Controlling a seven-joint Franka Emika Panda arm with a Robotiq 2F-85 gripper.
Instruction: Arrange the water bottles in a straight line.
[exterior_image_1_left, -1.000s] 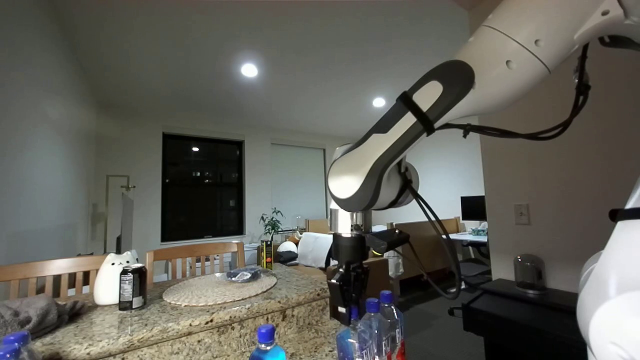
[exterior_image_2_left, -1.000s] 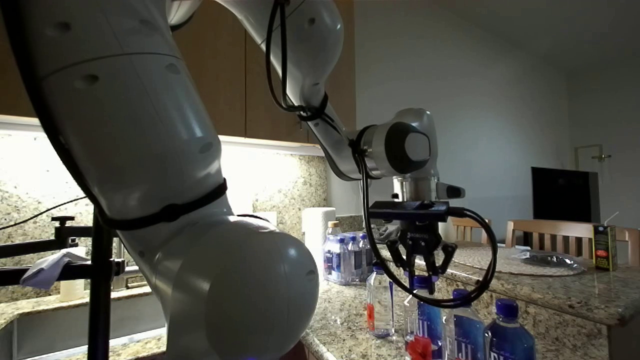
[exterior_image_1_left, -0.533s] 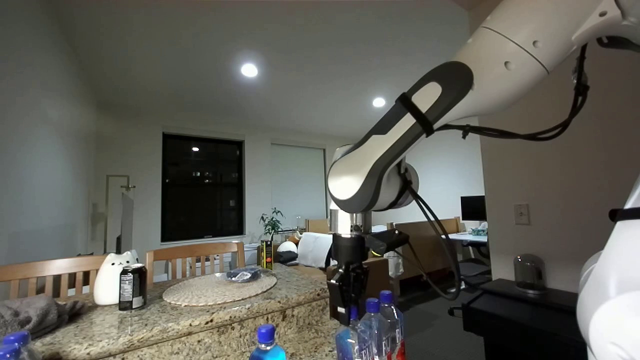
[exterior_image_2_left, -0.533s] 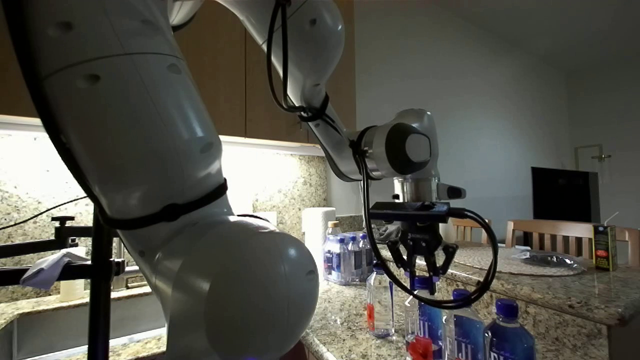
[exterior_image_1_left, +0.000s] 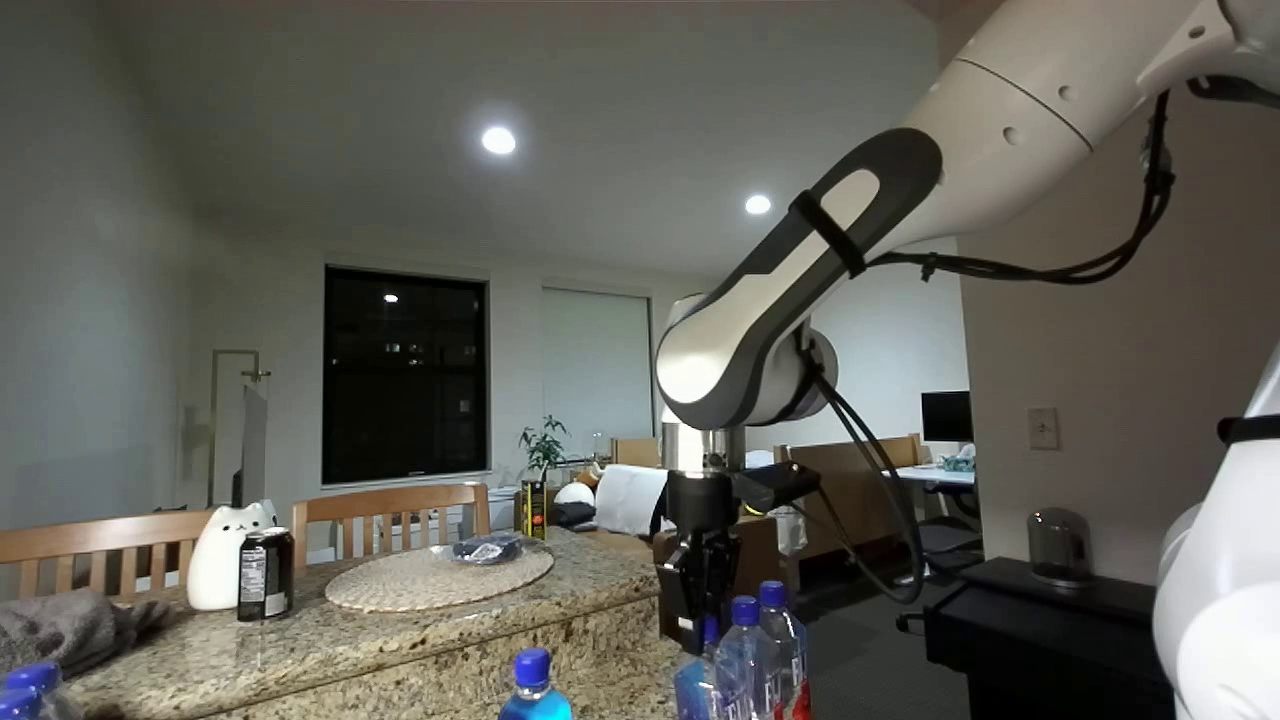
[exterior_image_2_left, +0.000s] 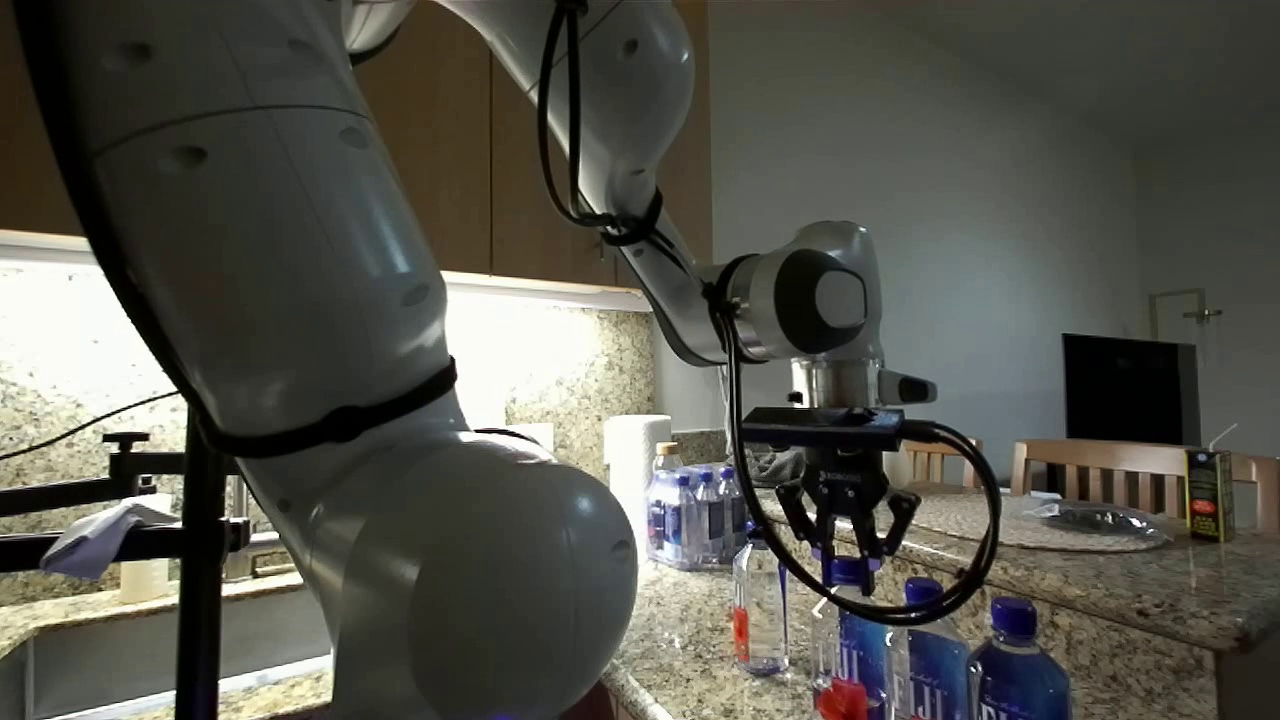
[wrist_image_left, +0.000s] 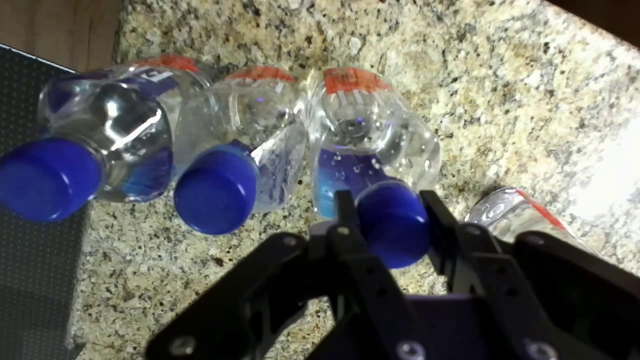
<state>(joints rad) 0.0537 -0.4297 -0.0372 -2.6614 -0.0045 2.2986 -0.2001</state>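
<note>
Here's a Fiji water bottle (wrist_image_left: 367, 150), upright at the granite counter (wrist_image_left: 480, 70), blue cap (wrist_image_left: 395, 230) clamped in the gripper (wrist_image_left: 388, 207)! Two more Fiji bottles (wrist_image_left: 227, 170) line one side; a fourth bottle (exterior_image_2_left: 764, 612) stands apart opposite; farther back in an exterior view, a paper towel roll (exterior_image_2_left: 635, 470).

In an exterior view, four single water bottles (exterior_image_2_left: 1018, 675) stand on the counter (exterior_image_2_left: 690, 615) — nearest right, farthest left — with a bottle pack (exterior_image_2_left: 698, 520) behind them, far left.
</note>
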